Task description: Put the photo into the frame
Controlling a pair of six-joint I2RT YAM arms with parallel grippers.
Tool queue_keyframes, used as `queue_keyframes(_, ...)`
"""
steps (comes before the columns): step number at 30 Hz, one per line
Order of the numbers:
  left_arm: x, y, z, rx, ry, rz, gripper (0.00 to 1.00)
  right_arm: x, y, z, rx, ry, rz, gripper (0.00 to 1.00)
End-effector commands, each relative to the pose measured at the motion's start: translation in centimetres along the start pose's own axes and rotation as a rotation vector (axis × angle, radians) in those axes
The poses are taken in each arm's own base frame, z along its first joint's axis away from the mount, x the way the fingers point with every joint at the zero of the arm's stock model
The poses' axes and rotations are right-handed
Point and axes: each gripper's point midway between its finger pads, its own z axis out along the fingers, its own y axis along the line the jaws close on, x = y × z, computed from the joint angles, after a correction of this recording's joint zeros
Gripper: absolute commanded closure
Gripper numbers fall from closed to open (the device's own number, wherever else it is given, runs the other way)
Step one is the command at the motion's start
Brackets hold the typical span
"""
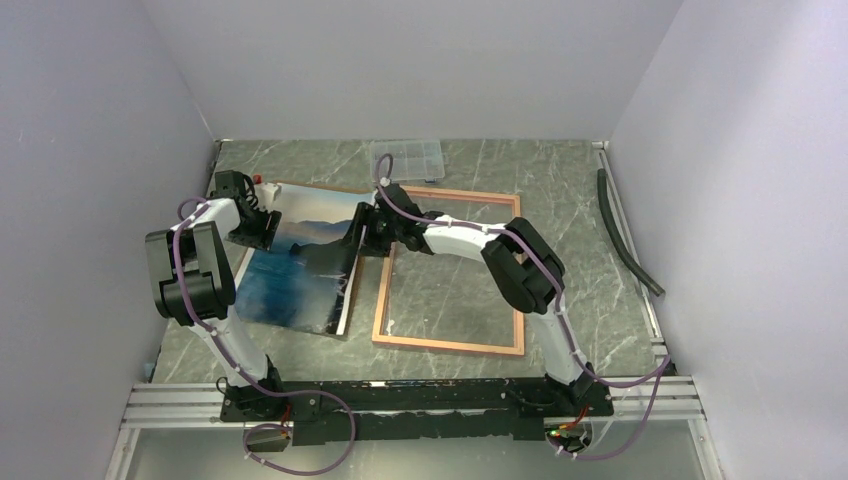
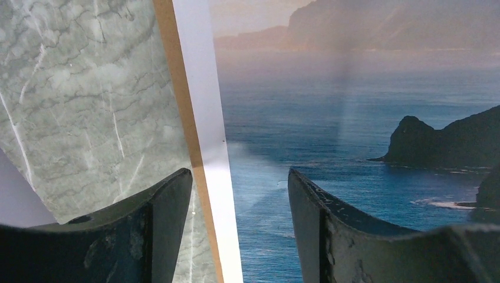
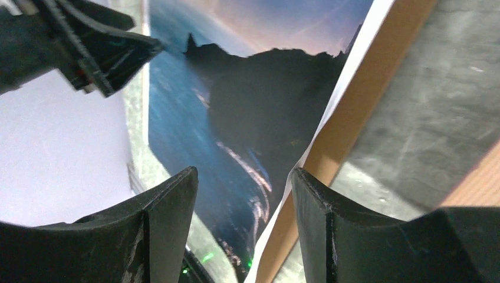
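Note:
The photo (image 1: 300,265), a glossy sea-and-dark-mountain print with a white border, lies on a brown backing board (image 2: 178,88) left of the frame (image 1: 447,345). The frame is a thin pink-brown rectangle lying flat with the marble table showing through it. My left gripper (image 1: 262,228) is open over the photo's (image 2: 330,118) left edge, one finger over the table and the other over the print (image 2: 239,172). My right gripper (image 1: 362,232) is open over the photo's (image 3: 236,88) right edge and the board (image 3: 365,100), one finger over the print and the other at the photo's edge above the board.
A clear plastic compartment box (image 1: 408,160) sits at the back, just beyond the frame. A black hose (image 1: 625,235) lies along the right wall. White walls close in three sides, and an aluminium rail (image 1: 400,395) runs along the near edge.

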Motion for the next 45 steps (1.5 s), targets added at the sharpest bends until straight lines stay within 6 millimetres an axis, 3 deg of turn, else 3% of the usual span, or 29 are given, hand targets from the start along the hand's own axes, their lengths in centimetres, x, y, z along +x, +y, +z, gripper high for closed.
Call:
queue_keyframes(1, 2.6, -2.2, 1.2, 0.085, 0.085, 0.012, 0.33, -1.4, 7.5, -3.2, -0.221, -0.058, -0.062, 0.37)
queue_keyframes(9, 2.2, -2.2, 0.8, 0.089, 0.075, 0.009, 0.35, -0.4, 8.7, -2.8, -0.32, -0.002, -0.065, 0.36)
queue_keyframes(15, 1.7, -2.4, 0.4, 0.099, 0.064, -0.004, 0.36, 0.9, 6.0, -1.1, -0.251, 0.049, -0.032, 0.36)
queue_keyframes(20, 1.2, -2.6, -0.2, 0.114, 0.051, -0.015, 0.36, 1.1, 3.5, -0.8, -0.161, 0.038, -0.058, 0.36)
queue_keyframes(27, 0.8, -2.6, -0.4, 0.121, 0.045, -0.024, 0.37, 1.5, 2.6, -0.3, -0.187, 0.043, -0.061, 0.39)
queue_keyframes(32, 0.5, -2.5, -1.0, 0.124, 0.04, -0.028, 0.37, 0.6, 3.7, -0.8, -0.222, 0.013, -0.068, 0.56)
queue_keyframes(36, -0.8, -1.9, -2.8, 0.129, 0.012, -0.047, 0.31, -0.1, 5.0, -1.4, -0.248, -0.007, -0.087, 0.82)
queue_keyframes(39, -1.8, -1.4, -4.6, 0.15, -0.014, -0.073, 0.24, -0.3, 5.7, -1.8, -0.265, -0.013, -0.098, 0.94)
queue_keyframes(41, -2.5, -0.5, -5.9, 0.142, -0.037, -0.09, 0.15, -0.7, 6.3, -2.5, -0.273, -0.025, -0.112, 1.0)
queue_keyframes(45, -3.8, 1.3, -8.5, 0.115, -0.081, -0.116, 0.06, -2.3, 7.7, -5.6, -0.269, -0.081, -0.174, 1.0)
